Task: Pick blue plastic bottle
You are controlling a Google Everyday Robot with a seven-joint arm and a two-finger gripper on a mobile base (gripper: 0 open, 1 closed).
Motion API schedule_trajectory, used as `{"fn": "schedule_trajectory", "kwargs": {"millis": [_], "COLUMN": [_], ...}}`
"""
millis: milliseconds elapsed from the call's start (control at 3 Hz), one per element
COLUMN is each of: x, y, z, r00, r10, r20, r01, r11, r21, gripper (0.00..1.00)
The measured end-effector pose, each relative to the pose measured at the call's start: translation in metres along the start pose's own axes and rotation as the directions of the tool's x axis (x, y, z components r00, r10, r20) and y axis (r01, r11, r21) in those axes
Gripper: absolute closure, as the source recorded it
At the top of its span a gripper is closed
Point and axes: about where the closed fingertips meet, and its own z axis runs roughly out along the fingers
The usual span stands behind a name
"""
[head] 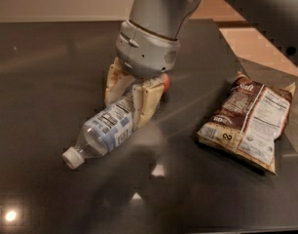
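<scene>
The blue plastic bottle is clear with a pale blue-and-white label, black print and a white cap at its lower left end. It is tilted, its upper end between my cream fingers. My gripper is shut on the bottle's upper part, in the middle of the dark table. The cap end is lifted well clear of the table. The grey arm comes down from the top of the view and hides the bottle's far end.
A brown snack bag lies flat on the table to the right of the gripper. A small reddish round thing peeks out just behind the gripper. The table's far edge meets a pale wall at the top.
</scene>
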Motion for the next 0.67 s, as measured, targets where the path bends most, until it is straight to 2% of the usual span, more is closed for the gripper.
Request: {"fn": "schedule_trajectory", "kwargs": {"millis": [333,667], "x": [-0.0048,-0.0057], "y": [-0.0238,-0.0314], "z": [-0.0235,-0.0235], "r00": [1.000,1.000], "r10": [0.010,0.008], "r20": [0.020,0.019], "r01": [-0.012,-0.010], "r11": [0.9968,0.9944], "r21": [0.079,0.105], "gripper": [1.00,1.00]}}
